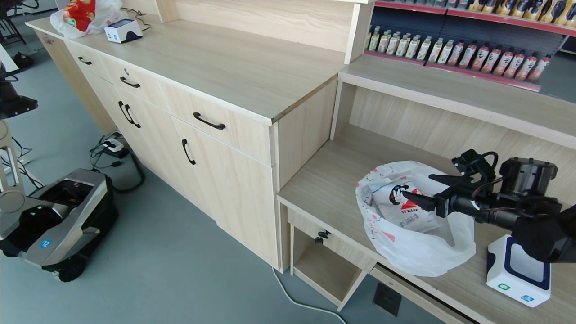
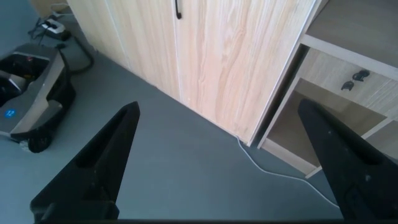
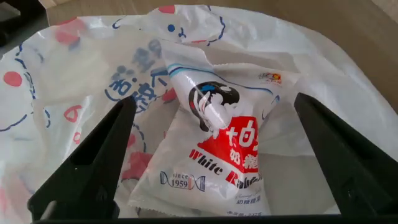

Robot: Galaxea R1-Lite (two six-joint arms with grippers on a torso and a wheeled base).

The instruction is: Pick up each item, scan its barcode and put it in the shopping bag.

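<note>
A white plastic shopping bag (image 1: 418,245) lies open on the low wooden counter (image 1: 333,180) at the right. Inside it rests a white candy packet (image 1: 398,204) with red and blue print, seen close in the right wrist view as the packet (image 3: 217,155). My right gripper (image 1: 420,189) hangs just over the bag's mouth, open, with nothing between its fingers (image 3: 93,168). A white and blue barcode scanner (image 1: 517,272) stands to the right of the bag, partly behind my right arm. My left gripper (image 2: 224,162) is open over the grey floor beside the cabinet, holding nothing.
A tall cabinet (image 1: 202,117) with drawers rises left of the low counter; another scanner (image 1: 122,30) and a bag of goods (image 1: 85,15) sit on its far end. Bottles line shelves (image 1: 454,51) behind. A wheeled machine (image 1: 54,220) and cables lie on the floor.
</note>
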